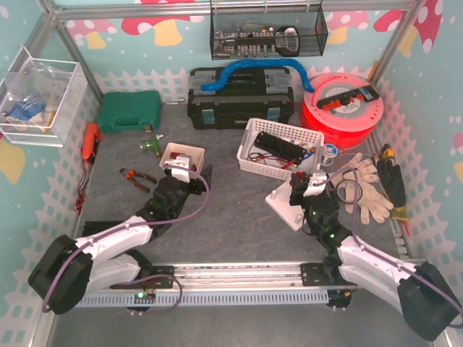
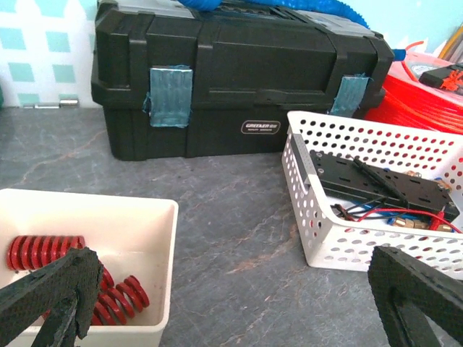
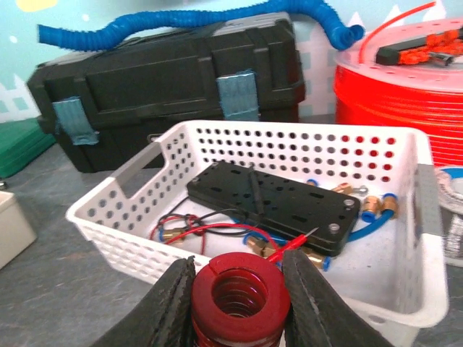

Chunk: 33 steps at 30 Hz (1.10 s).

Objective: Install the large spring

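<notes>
1. Large spring [image 3: 217,280] sits clenched in the right claw [image 3: 239,289], beside the white basket [image 3: 108,217]
2. Left claw [image 2: 239,285] hangs released
3. Carrying step, seemingly; next calls for lining it onto its seat

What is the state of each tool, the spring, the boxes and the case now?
right tool, shut on the large spring
large spring, gripped between the fingers
left tool, open, empty
black toolbox, closed
green case, closed
small white box, open top, red springs inside
</notes>
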{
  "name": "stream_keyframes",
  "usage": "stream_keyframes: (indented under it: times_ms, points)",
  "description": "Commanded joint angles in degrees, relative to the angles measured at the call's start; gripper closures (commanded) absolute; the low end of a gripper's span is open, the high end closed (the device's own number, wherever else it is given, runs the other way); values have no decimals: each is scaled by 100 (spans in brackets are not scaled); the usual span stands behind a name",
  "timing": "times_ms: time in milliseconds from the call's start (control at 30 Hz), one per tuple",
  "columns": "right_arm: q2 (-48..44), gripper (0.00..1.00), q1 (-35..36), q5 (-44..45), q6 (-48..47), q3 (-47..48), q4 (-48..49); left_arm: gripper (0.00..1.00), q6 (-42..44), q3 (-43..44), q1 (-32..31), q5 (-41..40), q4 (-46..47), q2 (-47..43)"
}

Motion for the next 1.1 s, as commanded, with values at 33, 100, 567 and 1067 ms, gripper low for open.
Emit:
stream_keyframes:
  times_ms: [33,100,567,1067]
  points:
    - [352,100,-590,-413,120,16,853,1,-49,-57,12,117,120,-73]
    - [545,100,-710,-552,159,54,1002,1,-50,-57,12,116,127,-82]
    - [1355,100,-727,-665,-41,175,1375,1,-32,-40,10,127,134,-67]
    - [1915,100,-725,-435,-460,428,1718,1,-15,-67,12,94,126,-195]
